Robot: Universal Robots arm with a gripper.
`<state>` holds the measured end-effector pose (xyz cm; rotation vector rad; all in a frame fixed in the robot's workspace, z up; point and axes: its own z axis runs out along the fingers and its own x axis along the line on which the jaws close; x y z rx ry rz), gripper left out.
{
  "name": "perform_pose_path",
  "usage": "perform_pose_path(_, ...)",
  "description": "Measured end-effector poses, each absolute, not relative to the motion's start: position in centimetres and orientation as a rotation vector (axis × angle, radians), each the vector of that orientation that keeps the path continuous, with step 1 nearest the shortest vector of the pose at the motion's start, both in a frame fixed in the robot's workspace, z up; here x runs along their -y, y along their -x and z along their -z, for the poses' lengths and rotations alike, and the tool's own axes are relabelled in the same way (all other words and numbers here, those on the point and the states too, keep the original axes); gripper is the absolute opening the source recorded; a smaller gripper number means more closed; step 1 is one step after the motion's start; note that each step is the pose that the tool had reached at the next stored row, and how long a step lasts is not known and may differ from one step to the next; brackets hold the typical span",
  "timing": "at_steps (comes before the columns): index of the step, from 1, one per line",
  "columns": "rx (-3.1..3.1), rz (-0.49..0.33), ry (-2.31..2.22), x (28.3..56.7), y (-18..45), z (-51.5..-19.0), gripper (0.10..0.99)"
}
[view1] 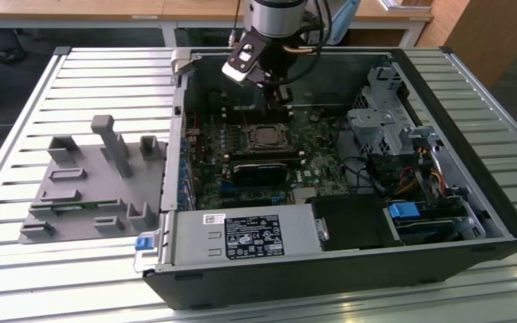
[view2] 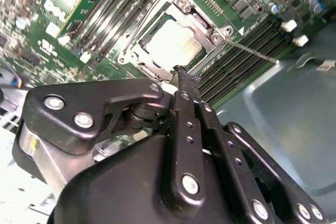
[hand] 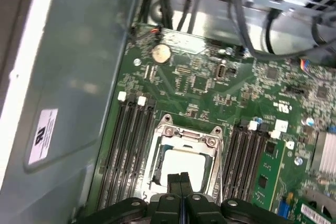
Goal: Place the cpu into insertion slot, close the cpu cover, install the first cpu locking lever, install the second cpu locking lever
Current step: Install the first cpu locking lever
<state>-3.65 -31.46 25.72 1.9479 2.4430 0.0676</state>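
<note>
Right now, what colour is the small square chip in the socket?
The small flat square cpu is pale silvery-beige, clearest in the second wrist view.

Workshop-like lab: slatted metal bench point(view1: 106, 74), opened computer case point(view1: 330, 279), grey parts fixture point(view1: 83, 195), wooden desks point(view1: 97, 9) behind.

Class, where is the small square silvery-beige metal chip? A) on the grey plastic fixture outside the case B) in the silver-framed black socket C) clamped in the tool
B: the first wrist view shows the small square silvery-beige metal chip lying inside the silver-framed black socket.
</note>
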Motion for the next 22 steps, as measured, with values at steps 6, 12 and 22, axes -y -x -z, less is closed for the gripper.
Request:
perform_pose_path(6, -2.54, -0.059, -1.815, 31.46, 3.65, -25.71, 0.106)
perform_pose_path(12, -2.622, -0.039, -1.682, 31.47, 3.66, -25.71, 0.106)
perform_pose_path(22, -2.764, -0.04, -1.438, 31.46, 3.66, -25.52, 0.106)
